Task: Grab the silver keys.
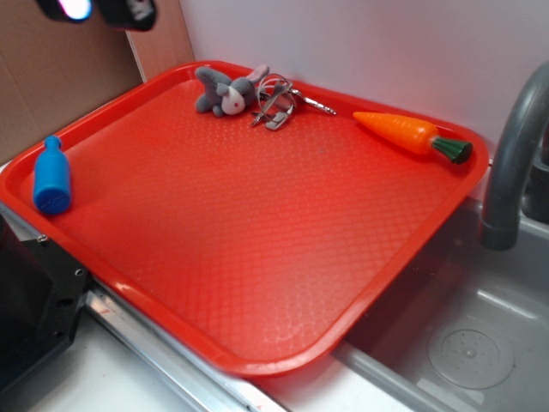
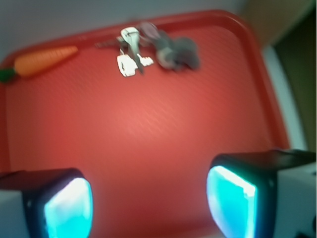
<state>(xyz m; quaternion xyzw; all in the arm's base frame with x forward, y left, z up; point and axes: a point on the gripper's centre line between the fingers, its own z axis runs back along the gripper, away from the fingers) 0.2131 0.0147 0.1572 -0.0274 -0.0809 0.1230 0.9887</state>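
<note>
The silver keys [image 1: 279, 103] lie on their wire rings at the far edge of the red tray [image 1: 257, 257], right beside a grey plush bunny [image 1: 225, 91]. In the wrist view the silver keys [image 2: 130, 52] sit near the top, far ahead of my gripper [image 2: 151, 203]. Its two glowing cyan pads [image 2: 69, 208] stand wide apart with only bare tray between them. In the exterior view my gripper [image 1: 99, 10] is at the top left corner, high above the tray and mostly cut off.
An orange toy carrot [image 1: 407, 135] lies at the tray's far right. A blue toy bottle [image 1: 51, 176] rests on the left rim. A grey faucet [image 1: 515, 146] and sink [image 1: 463, 343] are to the right. The bunny [image 2: 176, 49] touches the keys.
</note>
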